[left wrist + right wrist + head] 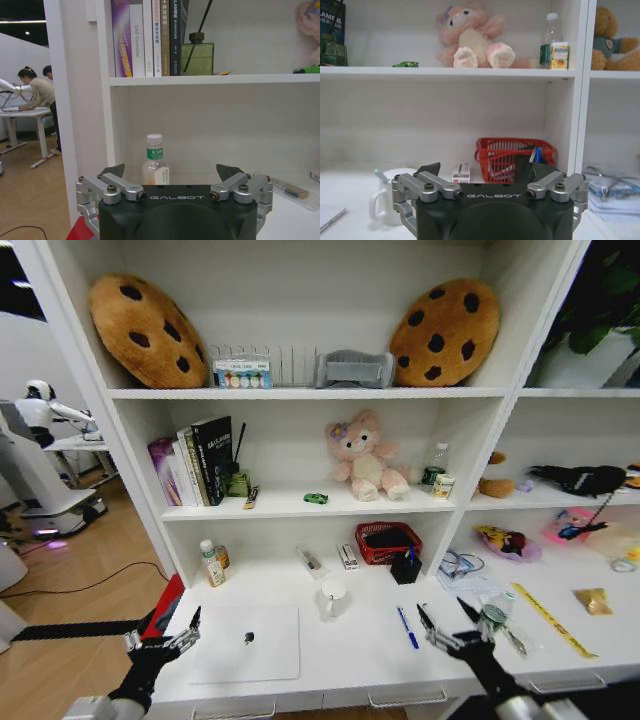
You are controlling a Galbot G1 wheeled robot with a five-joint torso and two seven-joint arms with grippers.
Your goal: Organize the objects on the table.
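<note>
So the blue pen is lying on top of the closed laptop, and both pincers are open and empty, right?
Not quite. In the head view the blue pen lies on the bare table, right of the closed laptop, not on it. The left pincer and right pincer are indeed open and empty.

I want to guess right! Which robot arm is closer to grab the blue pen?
The right gripper, probably. It hovers open just beside the blue pen, while the left gripper sits beyond the laptop.
</note>
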